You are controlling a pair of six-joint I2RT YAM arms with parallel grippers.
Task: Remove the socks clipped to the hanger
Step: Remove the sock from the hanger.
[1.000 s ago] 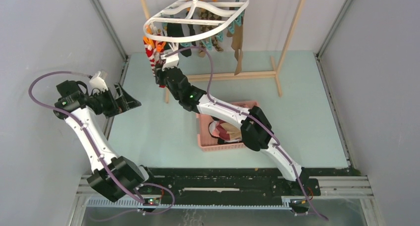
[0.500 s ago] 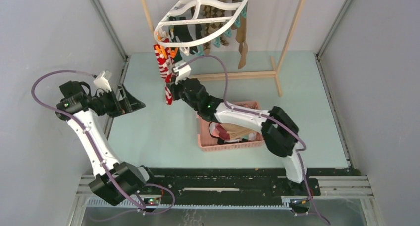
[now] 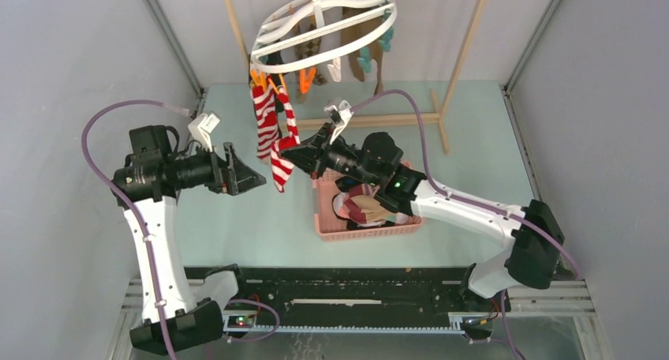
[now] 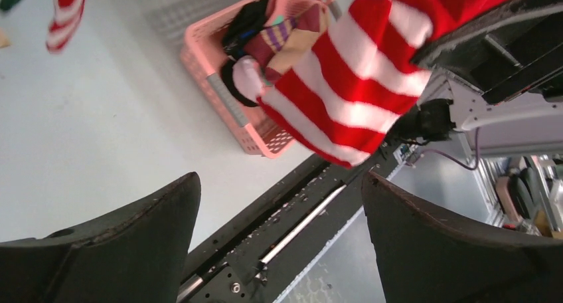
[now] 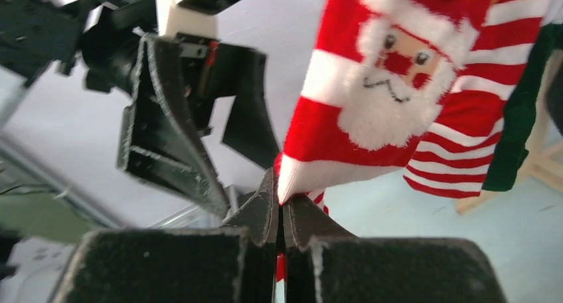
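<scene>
The white oval hanger (image 3: pixel 327 24) hangs tilted at the top, with orange and teal clothespins and several socks under it. Two red-and-white striped socks (image 3: pixel 268 123) hang from orange pins at its left end. My right gripper (image 3: pixel 290 156) is shut on the lower end of one striped sock (image 5: pixel 372 110), which has a Santa face, and holds it taut from the hanger. My left gripper (image 3: pixel 251 176) is open and empty, just left of that sock; in the left wrist view the sock (image 4: pixel 372 84) hangs above and between its fingers.
A pink basket (image 3: pixel 325 222) with several loose socks stands on the table under my right arm; it also shows in the left wrist view (image 4: pixel 219 84). A light wooden rack frame (image 3: pixel 454 68) stands behind. Grey walls close in left and right.
My right gripper has pulled the striped sock toward the basket, tilting the hanger. My left arm has swung right, closer to the sock.
</scene>
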